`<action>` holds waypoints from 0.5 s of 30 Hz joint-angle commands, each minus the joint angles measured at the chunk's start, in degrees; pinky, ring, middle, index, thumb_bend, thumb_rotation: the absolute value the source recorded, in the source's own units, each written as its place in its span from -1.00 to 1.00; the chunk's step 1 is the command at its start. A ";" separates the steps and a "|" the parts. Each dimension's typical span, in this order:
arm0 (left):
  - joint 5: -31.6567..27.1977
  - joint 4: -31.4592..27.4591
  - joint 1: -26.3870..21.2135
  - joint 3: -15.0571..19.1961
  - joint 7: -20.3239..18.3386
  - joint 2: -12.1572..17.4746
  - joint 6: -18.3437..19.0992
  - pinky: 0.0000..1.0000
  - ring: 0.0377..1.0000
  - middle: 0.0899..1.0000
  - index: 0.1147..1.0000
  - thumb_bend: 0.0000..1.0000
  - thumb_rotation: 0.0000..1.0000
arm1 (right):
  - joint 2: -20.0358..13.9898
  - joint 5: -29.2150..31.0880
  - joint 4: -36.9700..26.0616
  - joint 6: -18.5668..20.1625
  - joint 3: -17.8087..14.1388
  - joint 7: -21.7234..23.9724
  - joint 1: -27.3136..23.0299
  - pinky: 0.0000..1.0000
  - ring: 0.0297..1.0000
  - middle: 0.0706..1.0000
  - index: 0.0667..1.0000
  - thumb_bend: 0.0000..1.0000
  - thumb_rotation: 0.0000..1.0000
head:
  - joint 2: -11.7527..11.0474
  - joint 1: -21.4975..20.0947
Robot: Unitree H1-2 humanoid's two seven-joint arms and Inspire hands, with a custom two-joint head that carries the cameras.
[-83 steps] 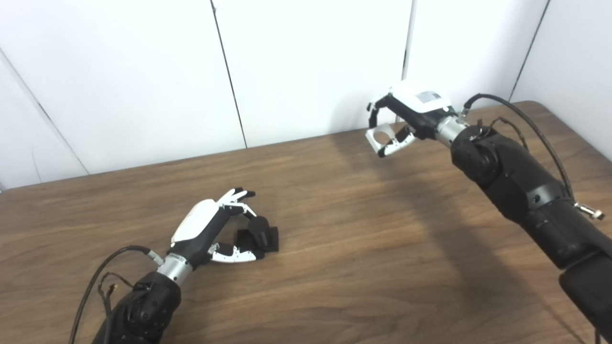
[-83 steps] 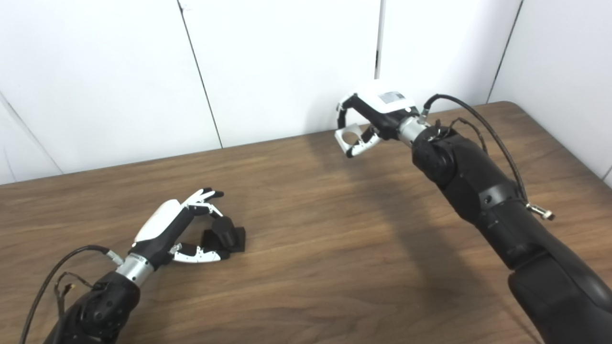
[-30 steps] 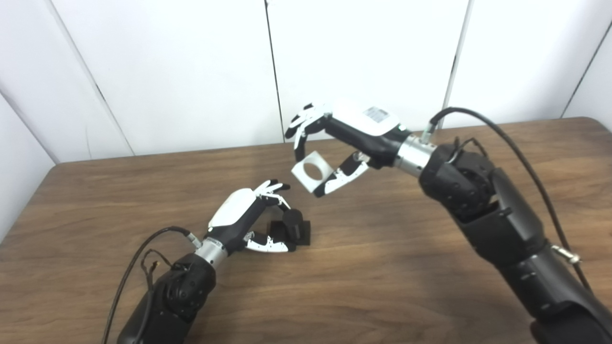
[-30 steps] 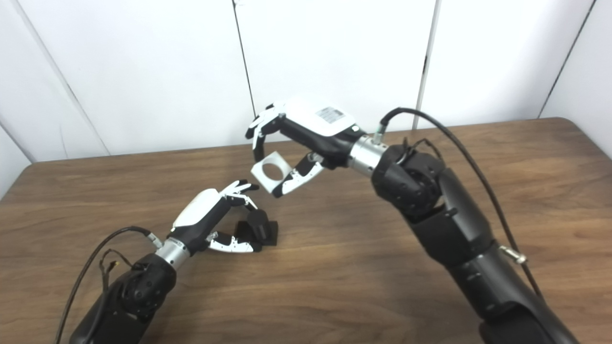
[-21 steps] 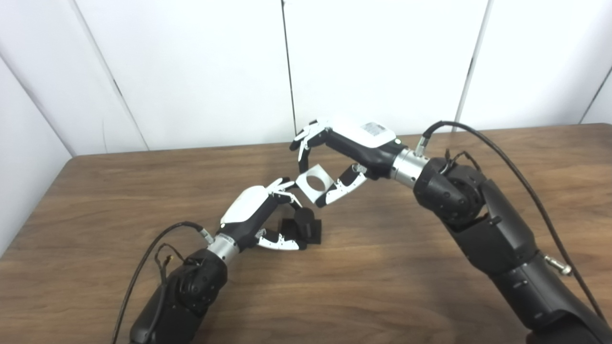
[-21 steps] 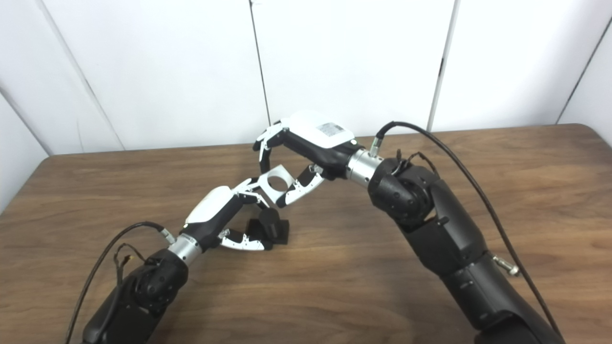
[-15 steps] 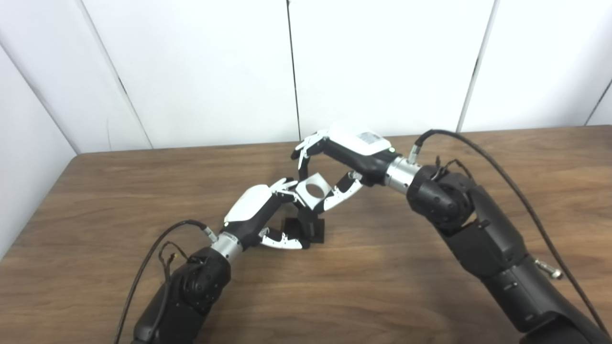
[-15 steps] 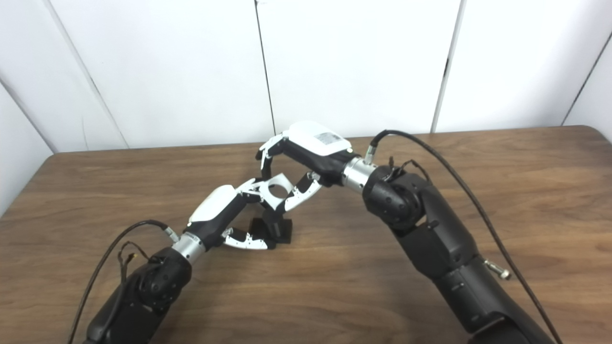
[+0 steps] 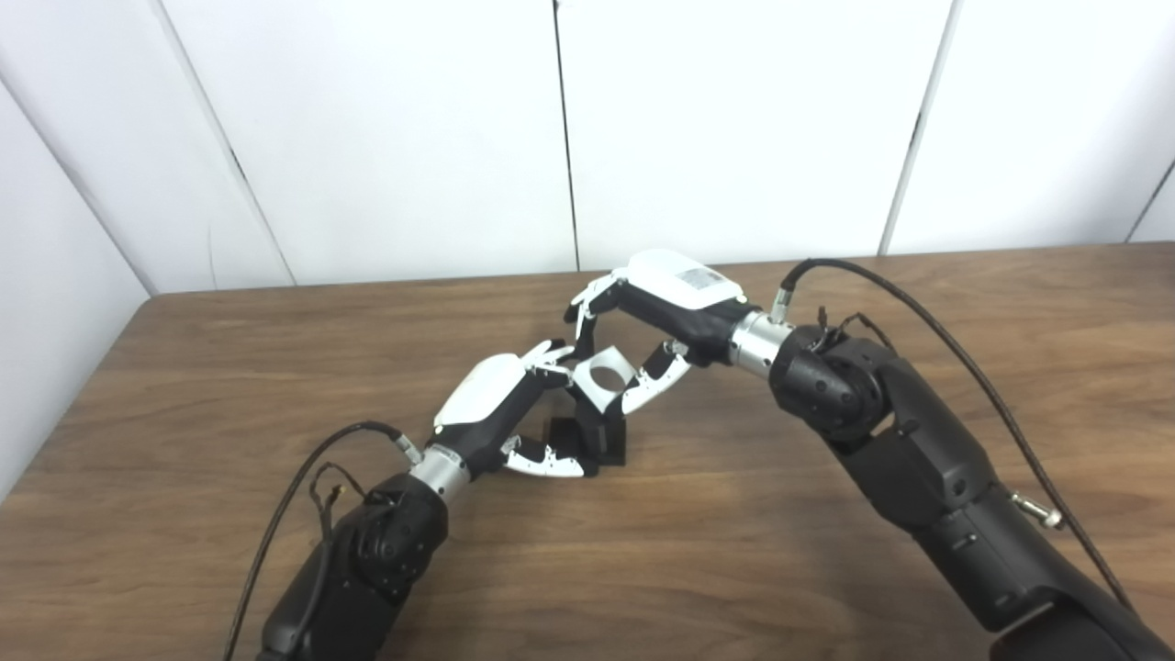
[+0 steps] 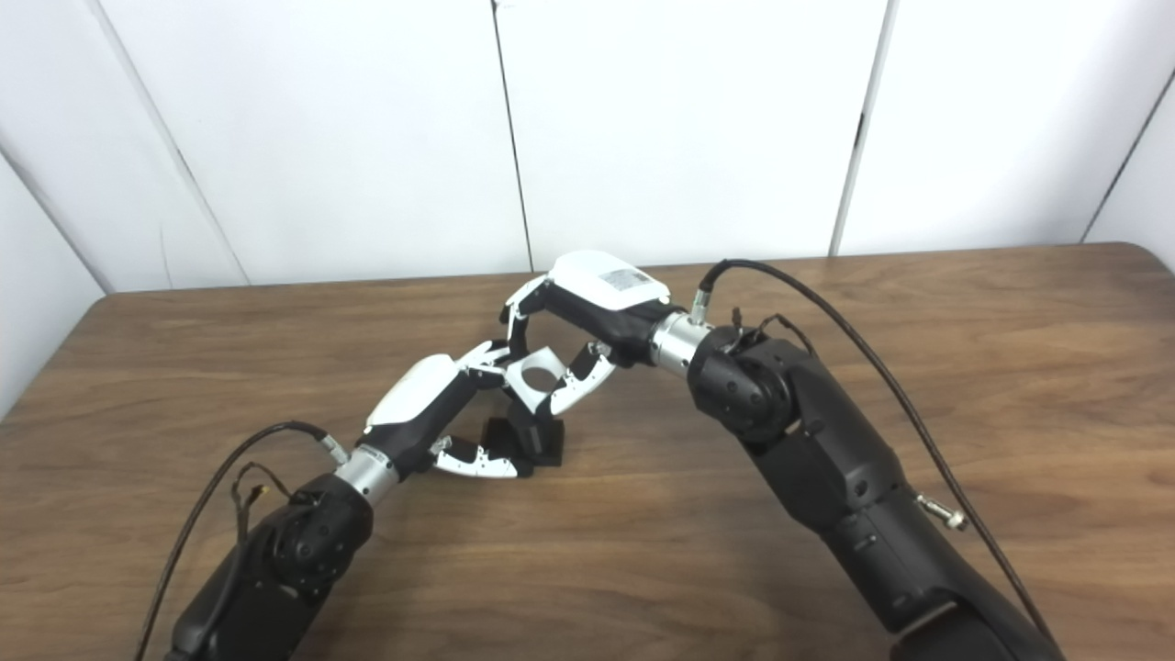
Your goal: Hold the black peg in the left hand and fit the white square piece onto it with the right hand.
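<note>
The black peg (image 9: pixel 597 435) stands upright on its square black base on the wooden table. My left hand (image 9: pixel 496 408) is shut on the peg, fingers and thumb around its sides. My right hand (image 9: pixel 656 312) is shut on the white square piece (image 9: pixel 601 378), which has a round hole. It holds the piece tilted, right over the peg's top and touching it. The peg's top is hidden behind the piece. Both also show in the right eye view, the piece (image 10: pixel 540 375) above the peg (image 10: pixel 528 433).
The brown wooden table (image 9: pixel 780 551) has a white panelled wall behind it. Its left edge and rounded far right corner are in view. Cables run along both forearms.
My right hand has carried the white piece from the far right down and left to the peg. The left hand has kept its hold. The camera has also shifted.
</note>
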 commanded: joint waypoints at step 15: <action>2.68 2.55 -1.67 -1.27 0.13 -0.11 1.62 0.87 0.98 0.83 -0.15 0.04 -0.85 | -0.28 0.40 -4.71 -2.19 0.78 0.71 -3.22 0.81 0.66 0.51 -0.11 0.04 -0.72 | -0.26 0.66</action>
